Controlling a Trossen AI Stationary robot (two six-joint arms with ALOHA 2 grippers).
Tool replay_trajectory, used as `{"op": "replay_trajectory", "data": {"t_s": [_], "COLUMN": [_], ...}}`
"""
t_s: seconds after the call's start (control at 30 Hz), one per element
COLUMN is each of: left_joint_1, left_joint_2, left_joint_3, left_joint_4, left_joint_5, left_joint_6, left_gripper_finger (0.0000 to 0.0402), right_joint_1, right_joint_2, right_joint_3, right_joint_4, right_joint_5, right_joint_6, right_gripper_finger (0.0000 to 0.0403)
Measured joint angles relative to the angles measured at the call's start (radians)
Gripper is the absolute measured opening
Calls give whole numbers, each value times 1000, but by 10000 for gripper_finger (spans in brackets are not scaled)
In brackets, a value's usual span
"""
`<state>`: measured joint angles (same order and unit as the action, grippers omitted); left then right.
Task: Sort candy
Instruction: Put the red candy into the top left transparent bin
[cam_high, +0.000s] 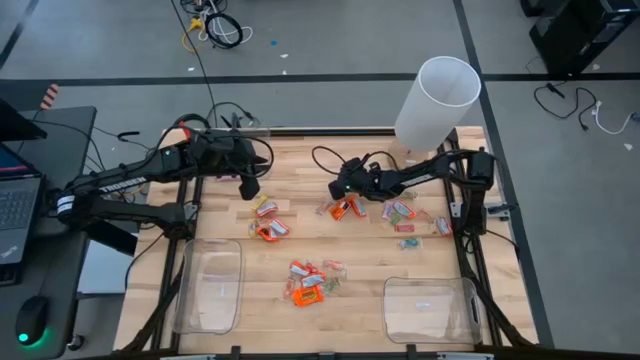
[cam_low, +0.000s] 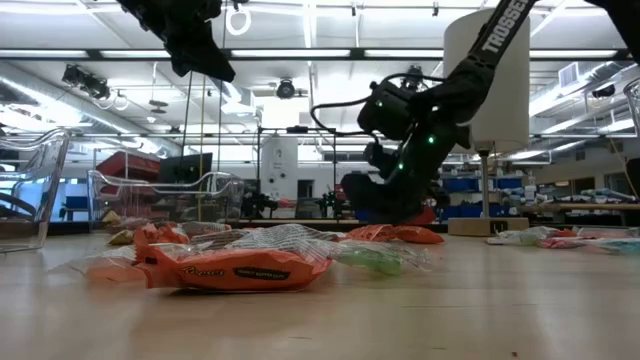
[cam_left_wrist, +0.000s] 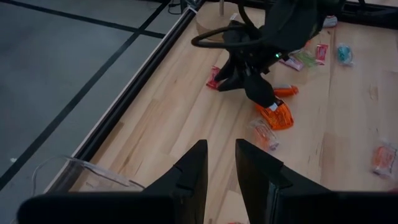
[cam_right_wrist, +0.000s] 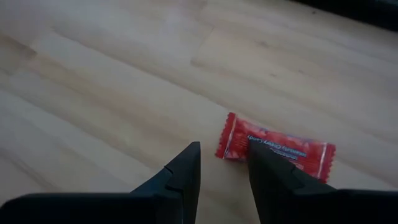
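Light, crinkly, slippery red sweet (cam_right_wrist: 275, 148) on desk (cam_high: 300, 190), best pinched mid-wrapper; right fingers (cam_right_wrist: 222, 163) slightly apart beside it, holding nothing; left fingers (cam_left_wrist: 219, 163) narrowly apart, empty.

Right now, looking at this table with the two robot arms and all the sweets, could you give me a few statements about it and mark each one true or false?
1. The right gripper is down at the table next to a red wrapped candy. True.
2. Both clear bins already hold piles of sweets. False: the left bin and the right bin look empty in the high view.
3. A tall white cylinder stands at the far right corner of the table. True.
4. The left gripper is carrying an orange candy. False: nothing shows between its fingers, and it hangs above the table.
5. All the candy lies in one heap. False: it lies in several scattered clusters, including an orange cluster between the bins.
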<state>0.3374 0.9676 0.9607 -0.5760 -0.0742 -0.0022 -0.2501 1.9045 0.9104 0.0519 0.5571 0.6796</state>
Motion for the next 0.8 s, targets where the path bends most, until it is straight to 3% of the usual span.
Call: {"op": "replay_trajectory", "data": {"t_s": [0.2, 0.43, 0.6, 0.8], "left_joint_1": [0, 0, 0, 0], "left_joint_2": [0, 0, 0, 0], "left_joint_3": [0, 0, 0, 0], "left_joint_4": [-1, -1, -4, -21], "left_joint_5": [0, 0, 0, 0], "left_joint_6": [1, 2, 1, -1], "left_gripper_finger": [85, 85, 85, 85], "right_joint_1": [7, 44, 62, 38], "right_joint_2": [7, 7, 0, -62], "right_joint_3": [1, 1, 1, 1], "right_joint_4": [21, 148, 232, 145], "right_joint_5": [-67, -220, -245, -234], "right_joint_6": [10, 5, -66, -155], "right_gripper_finger": [118, 116, 115, 114]}}
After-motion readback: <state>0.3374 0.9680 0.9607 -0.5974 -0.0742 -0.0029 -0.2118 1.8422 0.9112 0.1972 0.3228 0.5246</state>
